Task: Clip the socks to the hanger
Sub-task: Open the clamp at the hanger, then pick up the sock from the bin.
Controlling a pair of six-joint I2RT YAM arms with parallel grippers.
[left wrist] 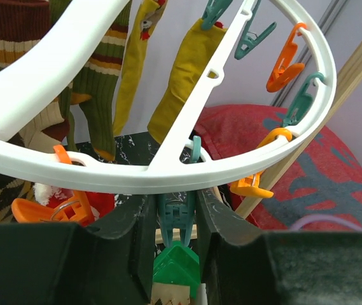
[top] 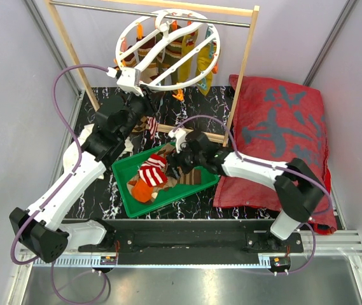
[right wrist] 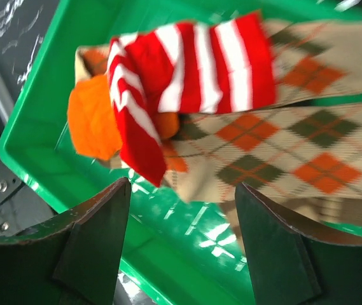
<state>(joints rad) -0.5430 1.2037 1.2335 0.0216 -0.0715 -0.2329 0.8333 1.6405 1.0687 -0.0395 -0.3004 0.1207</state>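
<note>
Left tool (top: 136, 84) is up at the near rim of the hanger (top: 139, 63), which hangs from the wooden rack (top: 241, 76) at the back of the desk (top: 91, 197). In the left wrist view the tool (left wrist: 175, 203) is narrow: its fingers (left wrist: 130, 235) sit tight on both sides of a teal clip (left wrist: 176, 216) just under the white rim (left wrist: 168, 178). It looks clamped on that clip, with no sock between the fingers.

Several hung socks (left wrist: 98, 82) are already on the ring, striped brown/green ones plus two yellow socks (left wrist: 187, 82). They dangle on the far side, and the top view shows them too (top: 168, 47).

Right tool (top: 179, 166) is low over the green tray (top: 125, 184), which sits mid-desk between the two arms. In the right wrist view the tool (right wrist: 182, 190) is wide open and holds nothing. Its fingers (right wrist: 98, 241) are above the tray wall (right wrist: 47, 95) and apart from the fabric.

Loose socks in the tray:
- The red/white striped sock (right wrist: 193, 70) lies on top.
- The orange sock (right wrist: 91, 121) is beside and partly under it.
- The argyle socks (right wrist: 282, 140) are spread underneath, toward the right of that view.

The red cushion (top: 282, 140) lies on the right side, under the right arm.
</note>
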